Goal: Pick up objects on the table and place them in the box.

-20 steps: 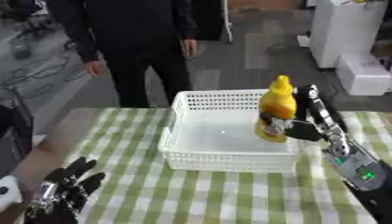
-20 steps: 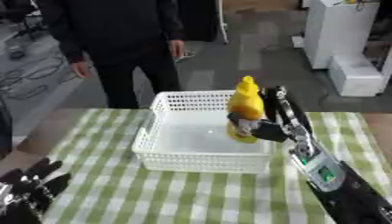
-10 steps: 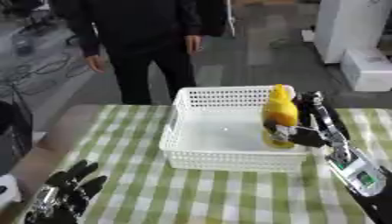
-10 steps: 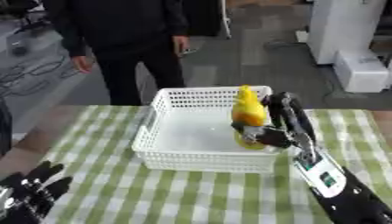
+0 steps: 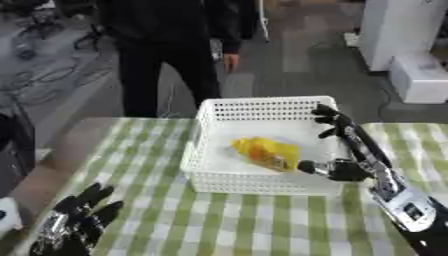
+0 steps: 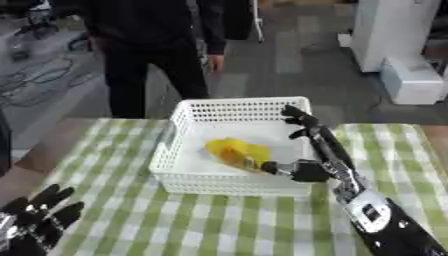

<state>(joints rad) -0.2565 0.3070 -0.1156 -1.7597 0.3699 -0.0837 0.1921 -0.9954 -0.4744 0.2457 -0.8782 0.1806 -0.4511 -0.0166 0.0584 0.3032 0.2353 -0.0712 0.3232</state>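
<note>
Left eye view: yellow plastic bottle (image 5: 265, 151) lies tilted inside white perforated plastic basket (image 5: 254, 107).
Right hand (image 5: 344, 150): fingers spread wide, holding nothing, at the basket's right wall.
Left hand (image 5: 77, 222): fingers relaxed, near left corner of the counter (image 5: 227, 225).

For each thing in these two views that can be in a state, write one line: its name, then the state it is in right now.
Yellow bottle: lying on its side inside the basket, not held.
White basket: upright on the checked tablecloth, holding only the bottle.
Right hand: open over the basket's right rim, fingers straight, thumb near the bottle.
Left hand: idle at the lower left corner, open, fingers up.
</note>
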